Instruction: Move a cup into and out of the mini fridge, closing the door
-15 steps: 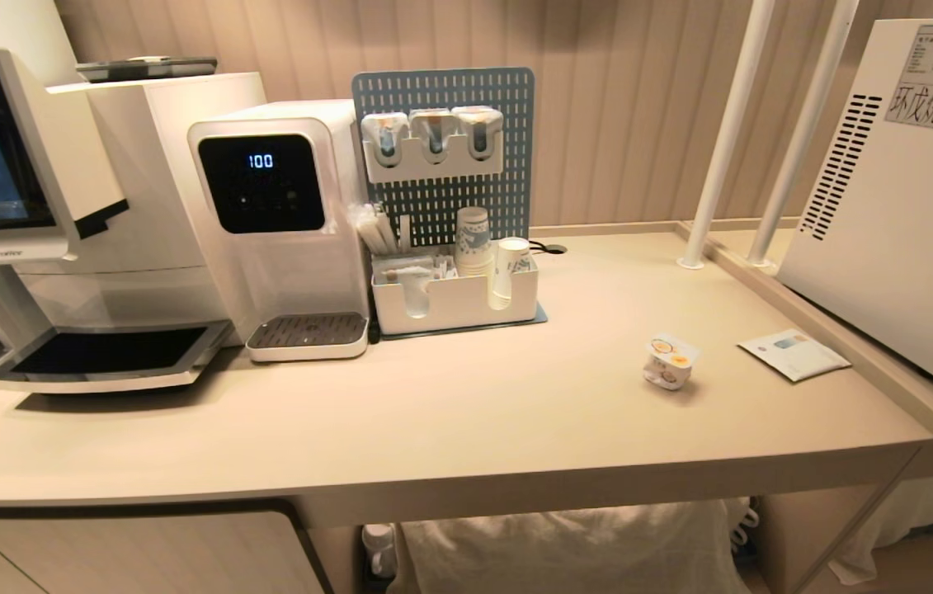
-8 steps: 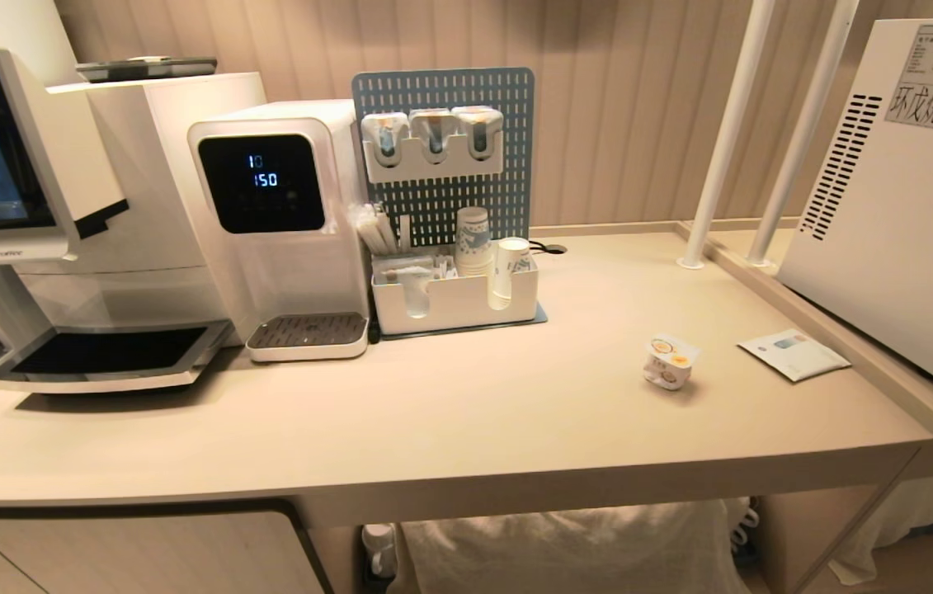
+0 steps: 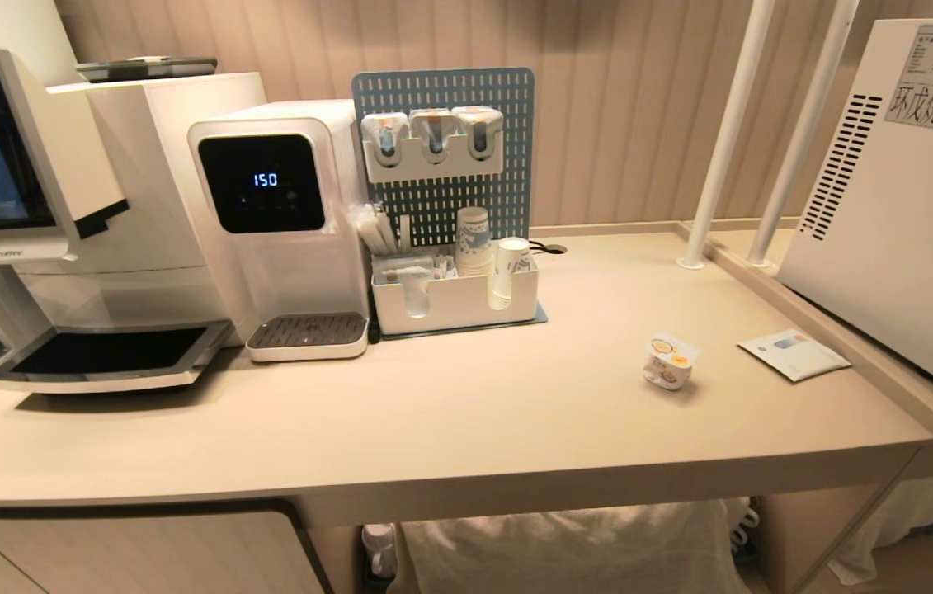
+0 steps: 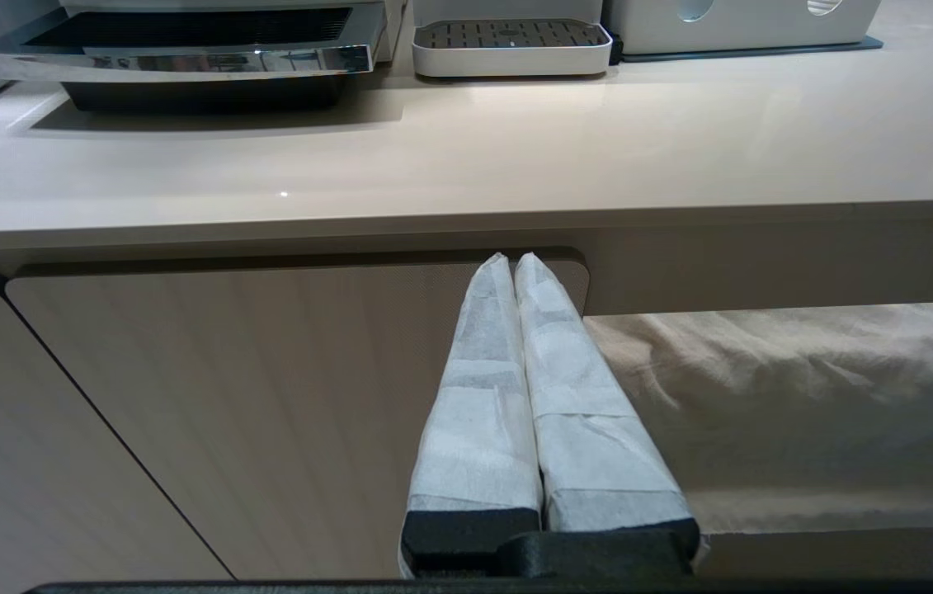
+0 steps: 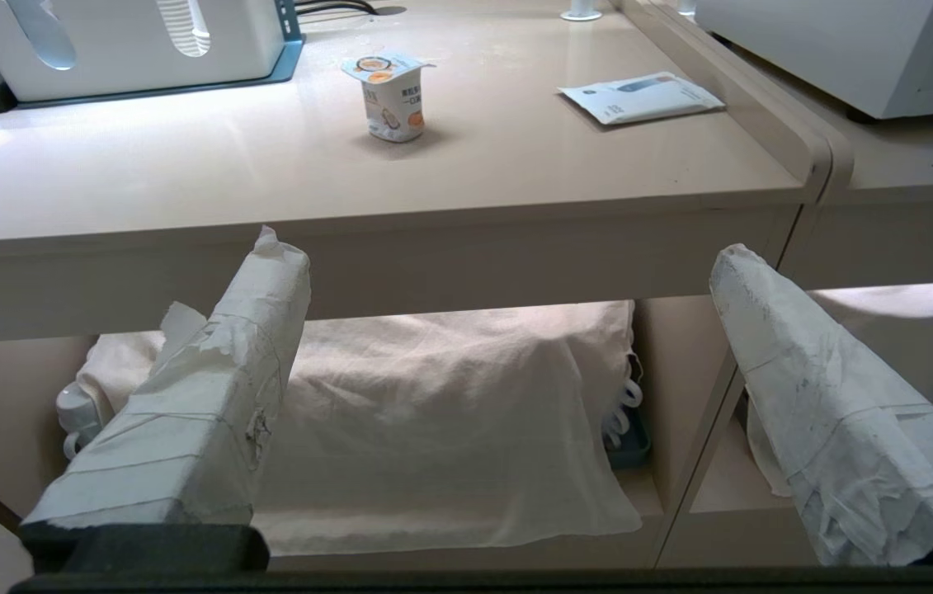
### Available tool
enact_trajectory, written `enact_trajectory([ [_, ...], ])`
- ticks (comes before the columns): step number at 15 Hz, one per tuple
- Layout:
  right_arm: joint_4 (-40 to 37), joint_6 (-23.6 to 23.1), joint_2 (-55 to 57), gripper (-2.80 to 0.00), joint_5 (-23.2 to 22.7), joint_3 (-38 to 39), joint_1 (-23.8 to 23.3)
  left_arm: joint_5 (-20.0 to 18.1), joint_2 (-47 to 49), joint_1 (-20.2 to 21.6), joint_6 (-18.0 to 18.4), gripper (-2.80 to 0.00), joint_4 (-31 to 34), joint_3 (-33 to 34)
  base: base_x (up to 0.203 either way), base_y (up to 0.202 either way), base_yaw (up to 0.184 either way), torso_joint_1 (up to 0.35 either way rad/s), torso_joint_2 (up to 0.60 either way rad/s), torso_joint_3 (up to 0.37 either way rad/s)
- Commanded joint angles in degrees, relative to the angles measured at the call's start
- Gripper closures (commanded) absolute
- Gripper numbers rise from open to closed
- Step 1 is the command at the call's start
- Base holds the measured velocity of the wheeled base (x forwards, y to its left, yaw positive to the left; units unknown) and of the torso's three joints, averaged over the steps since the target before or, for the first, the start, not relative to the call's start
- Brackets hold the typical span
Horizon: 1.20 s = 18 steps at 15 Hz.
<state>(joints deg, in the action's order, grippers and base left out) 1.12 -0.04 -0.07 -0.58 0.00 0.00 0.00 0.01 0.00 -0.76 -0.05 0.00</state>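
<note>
The cup (image 3: 670,360), small and white with orange fruit marks and a square foil lid, stands upright on the beige counter (image 3: 466,412), right of centre; the right wrist view shows the cup (image 5: 391,97) too. The mini fridge (image 3: 903,198) stands at the far right with its vented side and warning sticker toward me; only part of its door is in view. Neither arm shows in the head view. My right gripper (image 5: 507,256) hangs open and empty below the counter's front edge. My left gripper (image 4: 514,258) is shut on nothing, low in front of a cabinet door (image 4: 227,412).
A coffee machine (image 3: 29,223) and a water dispenser (image 3: 276,223) fill the counter's left. A white organizer (image 3: 454,301) with paper cups sits before a blue pegboard (image 3: 445,148). A flat sachet (image 3: 793,354) lies beside the cup. Two white poles (image 3: 726,132) rise near the fridge. Cloth (image 5: 433,412) covers the shelf below.
Only the number on the water dispenser's screen has changed. The cup, the fridge and both arms are where they were.
</note>
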Motion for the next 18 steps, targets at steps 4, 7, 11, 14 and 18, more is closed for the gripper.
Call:
enact_trajectory([
  [4,0.0,-0.1,0.1,-2.80,-0.1,0.5,0.0,0.0,0.0,0.0,0.0,0.00,0.0,0.0,0.000,0.000,0.000,0.000,0.00,0.000],
  [7,0.0,0.4,0.1,-2.80,0.0,0.5,0.0,0.0,0.0,0.0,0.0,0.00,0.0,0.0,0.000,0.000,0.000,0.000,0.00,0.000],
  [11,0.0,0.3,0.1,-2.80,0.0,0.5,0.0,0.0,0.0,0.0,0.0,0.00,0.0,0.0,0.000,0.000,0.000,0.000,0.00,0.000],
  [14,0.0,0.3,0.1,-2.80,-0.1,0.5,0.0,0.0,0.0,0.0,0.0,0.00,0.0,0.0,0.000,0.000,0.000,0.000,0.00,0.000],
  [18,0.1,0.2,0.1,-2.80,0.0,0.5,0.0,0.0,0.0,0.0,0.0,0.00,0.0,0.0,0.000,0.000,0.000,0.000,0.00,0.000],
])
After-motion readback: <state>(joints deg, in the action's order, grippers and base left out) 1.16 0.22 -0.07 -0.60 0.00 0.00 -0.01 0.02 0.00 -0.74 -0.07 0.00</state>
